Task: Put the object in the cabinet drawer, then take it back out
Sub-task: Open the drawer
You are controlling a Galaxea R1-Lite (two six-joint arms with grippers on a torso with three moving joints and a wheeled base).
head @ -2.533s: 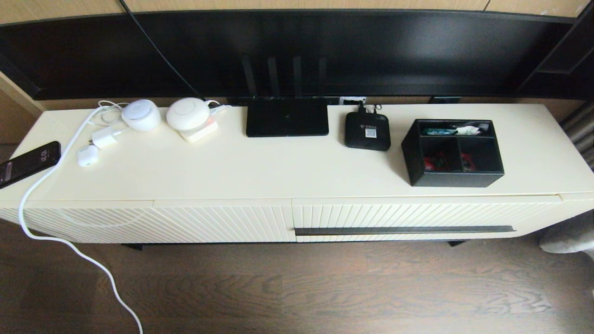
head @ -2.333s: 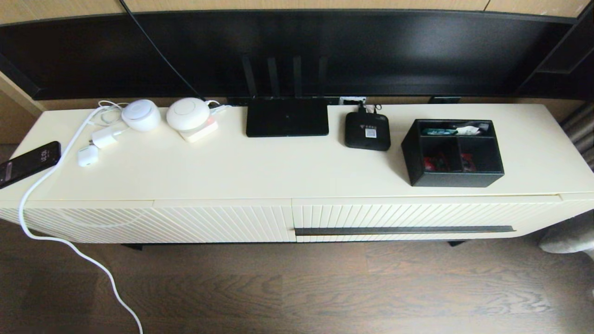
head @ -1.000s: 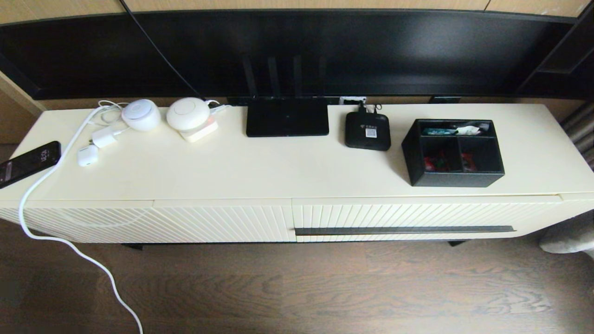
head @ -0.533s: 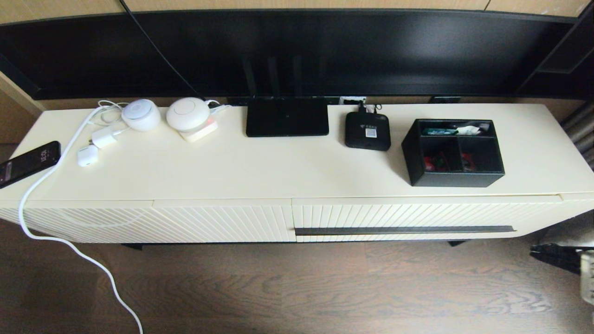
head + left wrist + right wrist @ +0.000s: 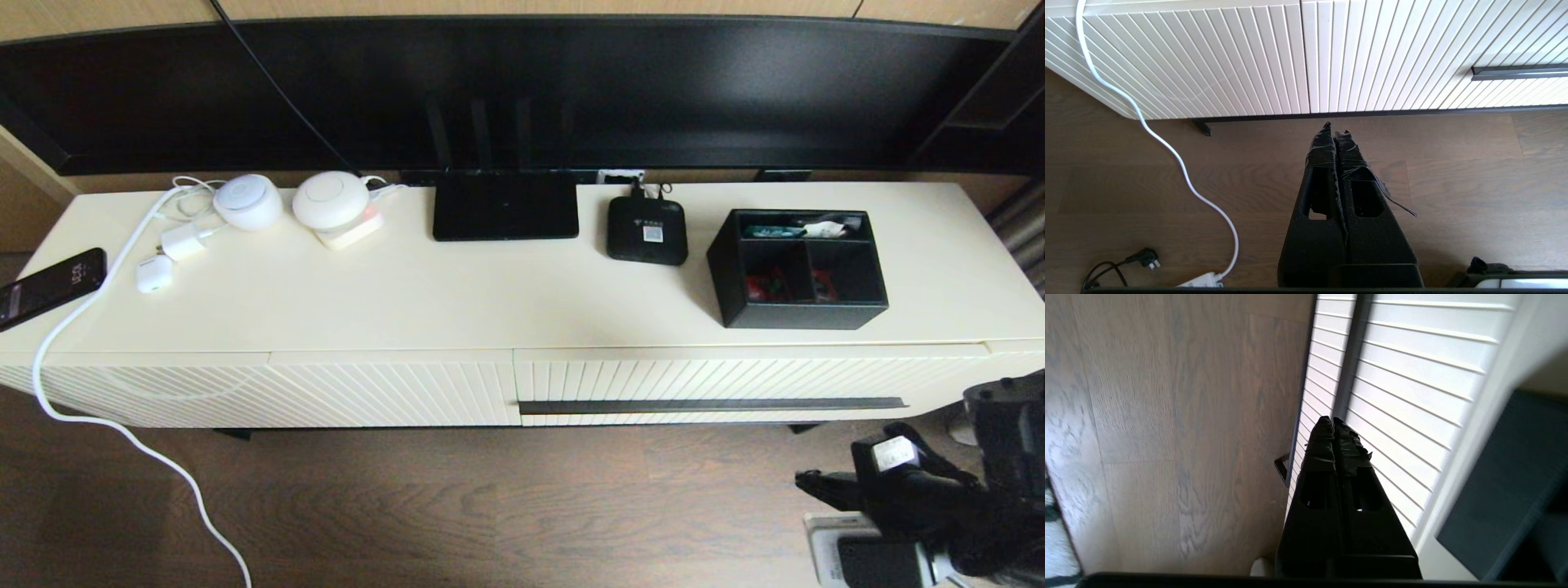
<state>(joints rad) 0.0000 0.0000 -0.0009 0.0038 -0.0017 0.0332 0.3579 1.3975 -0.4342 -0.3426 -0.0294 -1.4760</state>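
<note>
Black organizer box point(image 5: 797, 269) with red and teal bits inside, cream ribbed drawer point(image 5: 735, 384) just below it, dark bar handle point(image 5: 710, 405), brown wood-grain floor point(image 5: 490, 506).

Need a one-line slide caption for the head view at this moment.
Right claw, shut, descends at lower right toward the closed cabinet drawer; the black organizer box sits untouched on the cabinet top.

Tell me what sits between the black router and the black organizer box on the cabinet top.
In the head view, a small flat black device with a white sticker sits between the router and the organizer box.
</note>
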